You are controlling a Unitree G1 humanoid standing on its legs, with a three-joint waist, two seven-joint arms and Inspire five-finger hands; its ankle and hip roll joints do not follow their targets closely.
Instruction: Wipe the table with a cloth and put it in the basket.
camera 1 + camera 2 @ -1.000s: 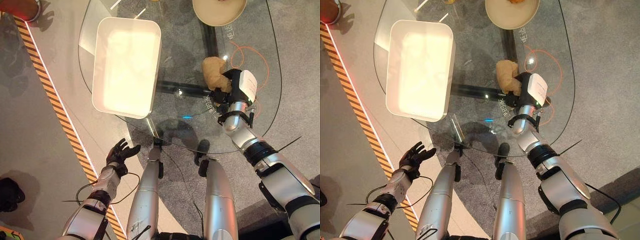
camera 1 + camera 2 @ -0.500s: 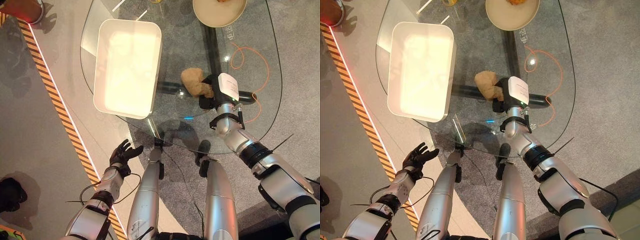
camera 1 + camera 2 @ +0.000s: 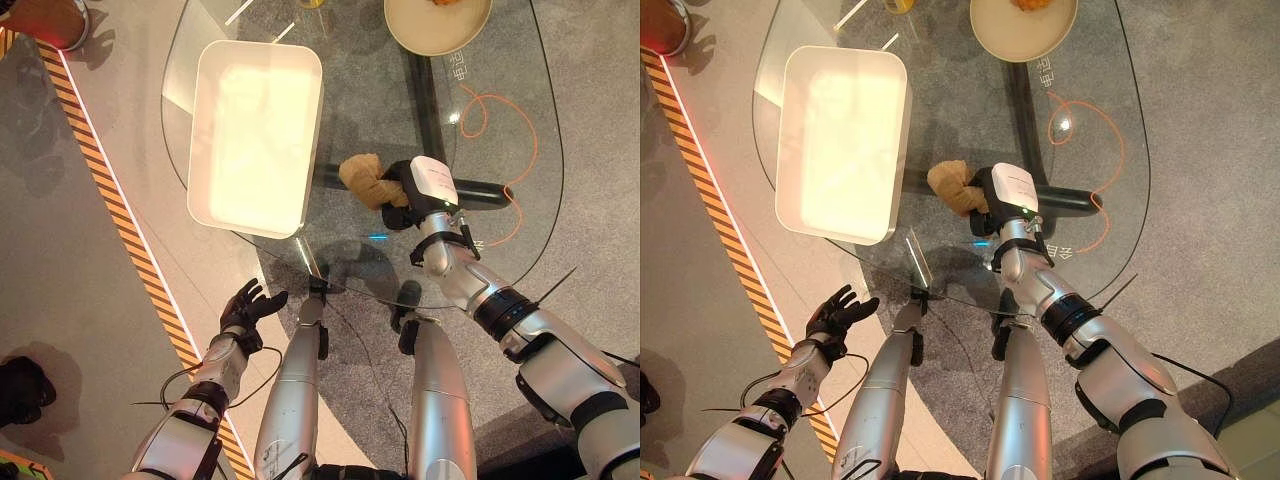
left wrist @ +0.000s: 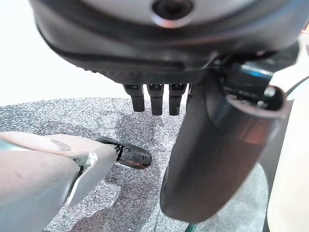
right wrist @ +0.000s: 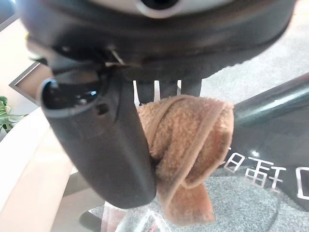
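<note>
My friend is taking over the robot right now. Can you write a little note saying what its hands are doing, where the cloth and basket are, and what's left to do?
Right hand: fingers curled round the brown cloth, on the glass table.
Left hand: open, holding nothing, low beside the table.
White basket: on the table, to the robot's left of the cloth, nothing in it.
Done: cloth grasped, on the glass near the basket.
Left: finish wiping if needed, then put the cloth in the basket.

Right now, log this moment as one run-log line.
right hand: shut on cloth, on glass table | left hand: open, idle | basket: empty
</note>
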